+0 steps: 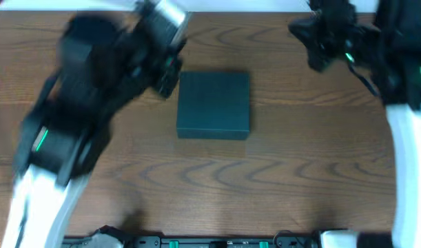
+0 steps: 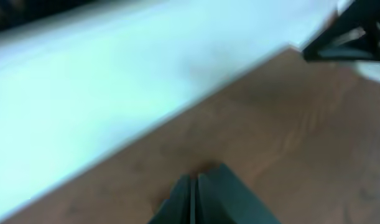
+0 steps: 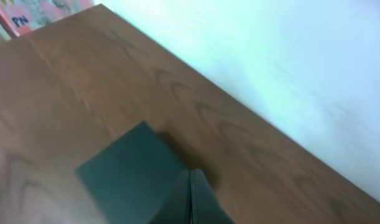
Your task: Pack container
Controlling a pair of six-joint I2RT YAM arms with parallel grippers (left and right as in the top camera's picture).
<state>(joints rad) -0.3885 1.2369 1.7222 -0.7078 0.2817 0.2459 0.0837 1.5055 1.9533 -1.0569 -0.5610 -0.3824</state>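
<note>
Overhead, the container [image 1: 213, 105] sits near the middle of the table [image 1: 217, 186], a shallow dark teal box with its flap lid down flat and nothing resting on it. The left arm [image 1: 79, 103] is motion-blurred, with its far end just beside the box's far-left corner, while the right arm [image 1: 403, 138] is at the far-right corner of the table, well apart from the box. In the left wrist view the left gripper [image 2: 193, 180] has its jaws pressed together with only a thin line between them, holding nothing, and it points over bare wood toward the pale wall [image 2: 84, 93]. The right gripper [image 3: 191, 174] looks the same in its own view, jaws closed on nothing, with a corner of the box below and ahead of it. No packets or other loose goods show anywhere on the table. A pink printed thing [image 3: 18, 15] peeks in past the table's corner, too cropped to identify. With the lid closed and both grippers empty, the pictures cannot settle whether the packing is complete or not yet begun. If it has not begun, opening the flap and loading would all remain.
</note>
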